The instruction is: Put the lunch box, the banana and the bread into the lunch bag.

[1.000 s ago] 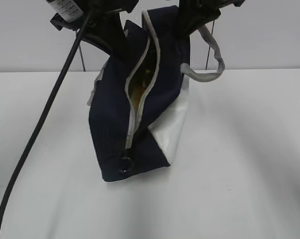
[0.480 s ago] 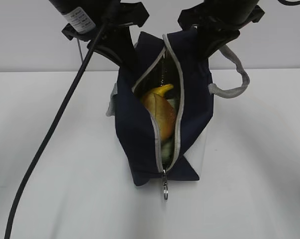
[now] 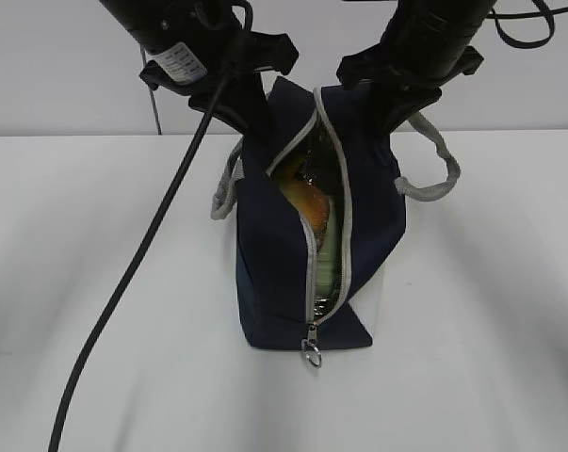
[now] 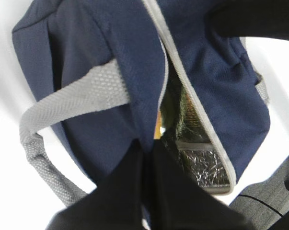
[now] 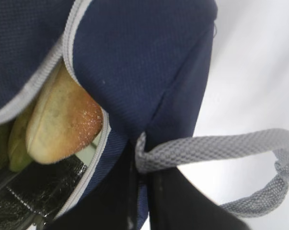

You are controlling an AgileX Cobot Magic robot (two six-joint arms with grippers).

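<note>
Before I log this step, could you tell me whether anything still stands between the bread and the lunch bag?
Nothing visible does: the bread already sits inside the lunch bag, showing through its open zipper.

A plain white table (image 3: 95,377) with a smooth matte top carries the scene, meeting a pale wall behind. Directly on it, near the middle, stands a large navy-blue fabric lunch bag (image 3: 274,273) with grey zipper tape and grey woven strap handles, its base resting on the surface and its metal ring pull (image 3: 312,353) hanging at the near bottom end.
</note>
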